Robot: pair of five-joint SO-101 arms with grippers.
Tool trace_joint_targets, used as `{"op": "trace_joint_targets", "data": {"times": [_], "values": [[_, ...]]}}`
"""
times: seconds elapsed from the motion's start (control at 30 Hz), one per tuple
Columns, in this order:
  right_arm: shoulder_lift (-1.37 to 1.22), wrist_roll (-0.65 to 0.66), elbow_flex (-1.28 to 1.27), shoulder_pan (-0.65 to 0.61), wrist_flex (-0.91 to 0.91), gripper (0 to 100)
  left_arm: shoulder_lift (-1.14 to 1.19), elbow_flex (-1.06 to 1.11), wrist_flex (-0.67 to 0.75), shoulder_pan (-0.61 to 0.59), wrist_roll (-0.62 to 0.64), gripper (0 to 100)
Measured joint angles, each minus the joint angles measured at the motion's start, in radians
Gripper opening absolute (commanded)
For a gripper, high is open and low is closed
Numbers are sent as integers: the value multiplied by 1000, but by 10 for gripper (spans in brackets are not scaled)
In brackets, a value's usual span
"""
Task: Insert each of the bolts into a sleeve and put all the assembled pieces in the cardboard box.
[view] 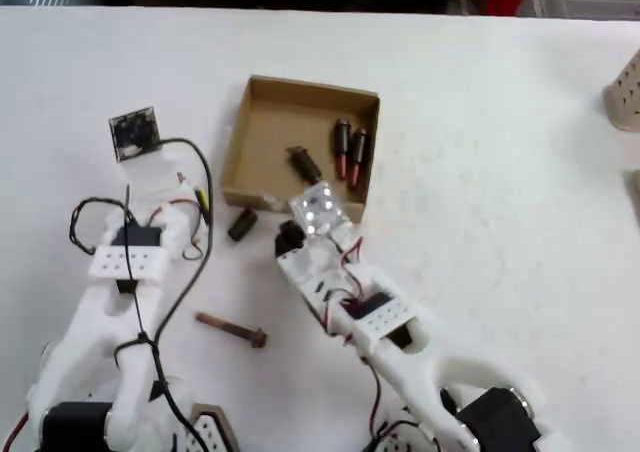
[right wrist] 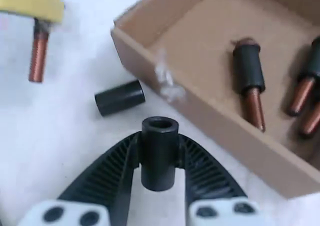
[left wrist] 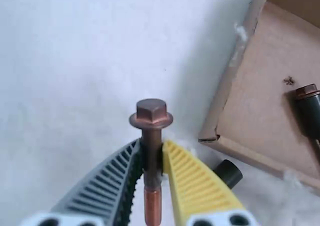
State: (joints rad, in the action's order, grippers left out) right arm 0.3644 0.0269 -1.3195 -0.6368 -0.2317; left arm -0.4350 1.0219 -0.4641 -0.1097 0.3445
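My left gripper [left wrist: 151, 147] is shut on a copper bolt [left wrist: 151, 117], head up, just outside the cardboard box [left wrist: 226, 91]. My right gripper [right wrist: 159, 138] is shut on an upright black sleeve [right wrist: 159, 153], its bore open at the top, close to the box's near wall [right wrist: 200, 111]. In the right wrist view the left arm's bolt [right wrist: 38, 56] hangs a short way off. A loose sleeve [view: 242, 224] lies on the table between the two grippers. Another bolt [view: 230, 329] lies nearer the arm bases. Three assembled pieces [view: 342, 148] lie in the box [view: 240, 142].
The left arm's black cable [view: 190, 272] loops over the table close to the loose bolt. A pale perforated object [view: 626, 94] stands at the far right edge. The white table [view: 480, 152] is open to the right of the box.
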Motion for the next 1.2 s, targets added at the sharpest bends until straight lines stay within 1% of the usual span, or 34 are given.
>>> {"op": "trace_joint_targets", "data": {"times": [0.07, 0.27, 0.4, 0.47, 0.6, 0.73, 0.83, 0.9, 1.0, 1.13, 1.2], "values": [[0, 0, -31, -21, -103, 17, 0, 0, 0, 0, 0, 20], [0, 0, -87, -95, -334, 17, 0, 0, 0, 0, 0, 20], [-6, 0, -87, -106, -465, 17, 0, 0, 0, 0, 0, 20], [-49, -2, -87, -109, -529, 17, 0, 0, 0, 0, 0, 20], [-232, -2, -84, -112, -712, 17, 0, 0, 0, 0, 0, 20], [-479, -2, -43, -114, -1017, 17, 0, 0, 0, 0, 0, 20], [-651, -2, -15, -144, -1238, 17, 0, 0, 0, 0, 0, 20], [-752, -2, 3, -173, -1343, 17, 0, 0, 0, 0, 0, 20], [-850, -2, 26, -222, -1421, 17, 0, 0, 0, 0, 0, 20], [-870, -2, 41, -219, -1441, 17, 0, 0, 6, 0, 0, 20], [-870, -2, 41, -221, -1441, 17, -3, 0, 40, 0, -3, 20]]}}
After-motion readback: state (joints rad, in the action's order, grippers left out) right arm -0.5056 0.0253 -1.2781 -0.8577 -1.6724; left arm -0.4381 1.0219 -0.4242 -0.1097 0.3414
